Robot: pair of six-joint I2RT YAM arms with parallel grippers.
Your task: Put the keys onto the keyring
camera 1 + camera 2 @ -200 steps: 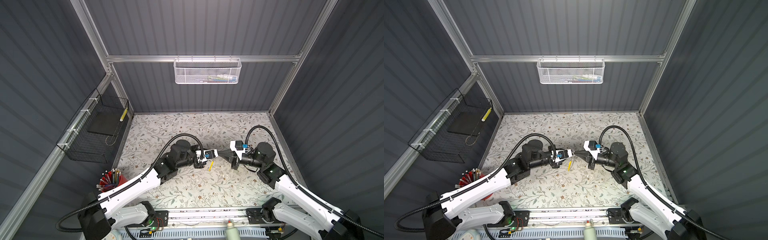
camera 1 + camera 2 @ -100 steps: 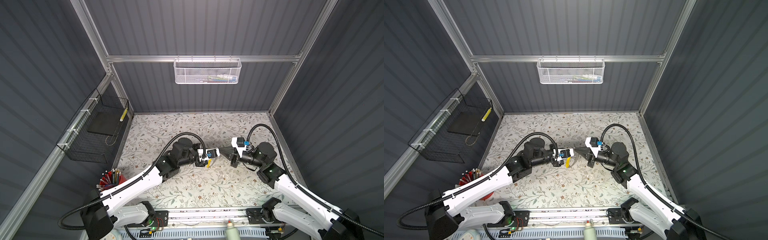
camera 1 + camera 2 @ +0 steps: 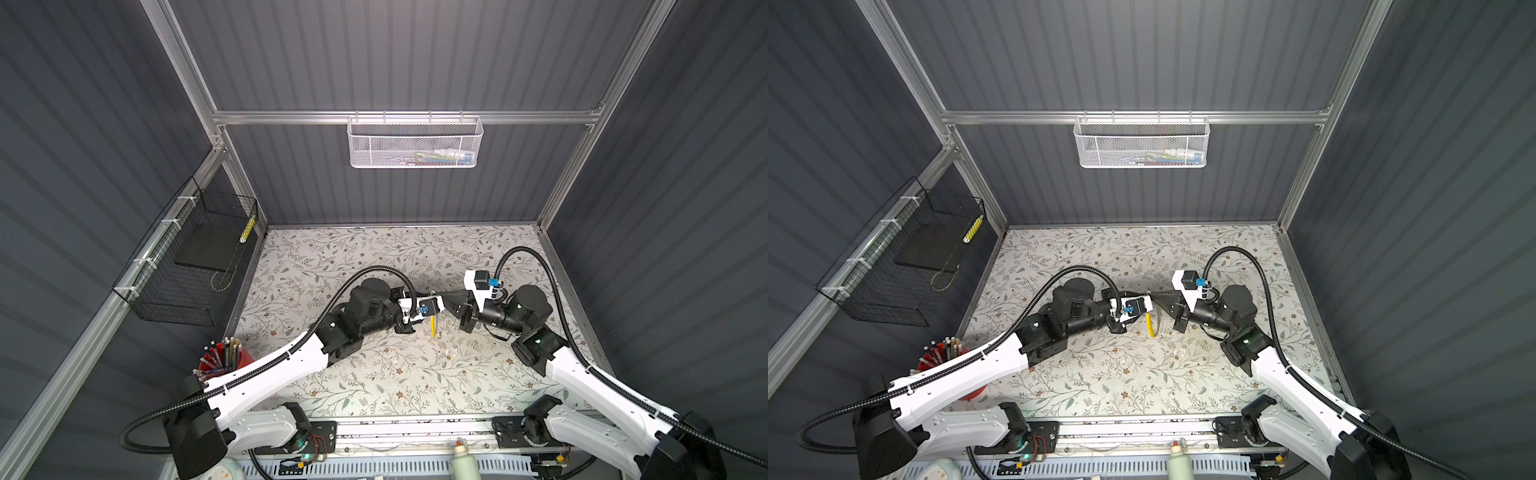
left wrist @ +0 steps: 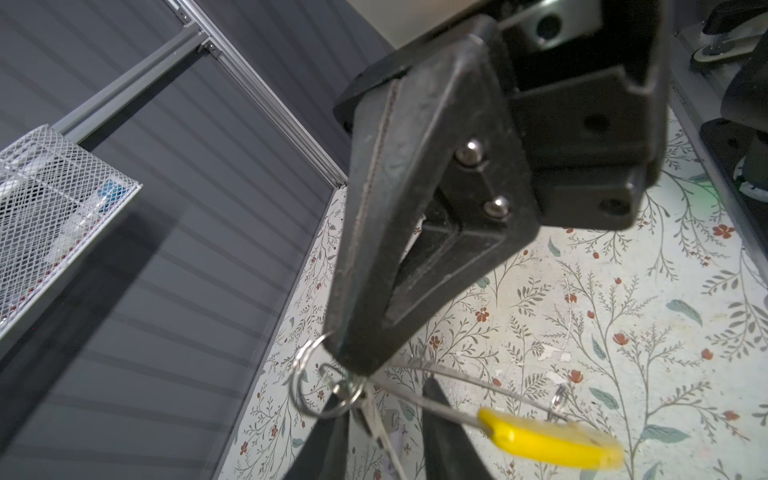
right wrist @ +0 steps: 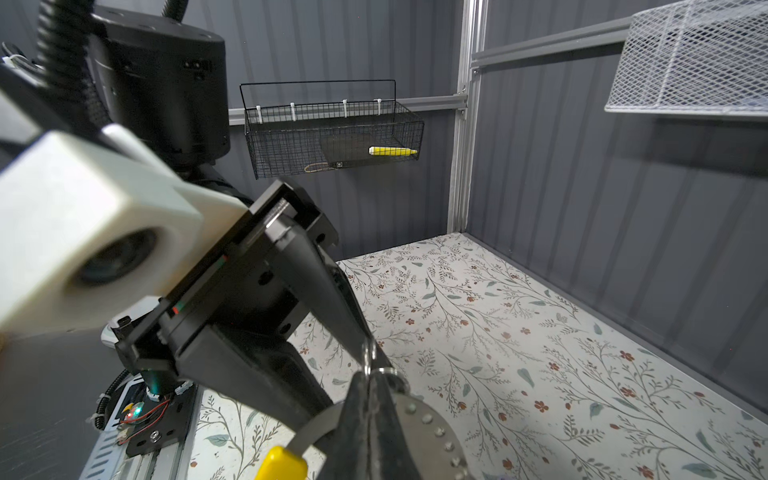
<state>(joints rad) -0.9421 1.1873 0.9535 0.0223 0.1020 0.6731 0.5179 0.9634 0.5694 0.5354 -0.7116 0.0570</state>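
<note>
Right gripper (image 4: 353,353) pinches keyring (image 3: 433,325), which hangs at its six o'clock; left gripper (image 4: 380,411) stands parted, empty; keys (image 4: 376,419) appear threaded, though blurred; further loose keys not discernible.

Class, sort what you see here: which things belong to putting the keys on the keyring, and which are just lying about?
Belong to the job:
keyring
keys
left tool
right tool

Just lying about:
white mesh basket
black wire basket
red cup of pencils
bottle
</note>
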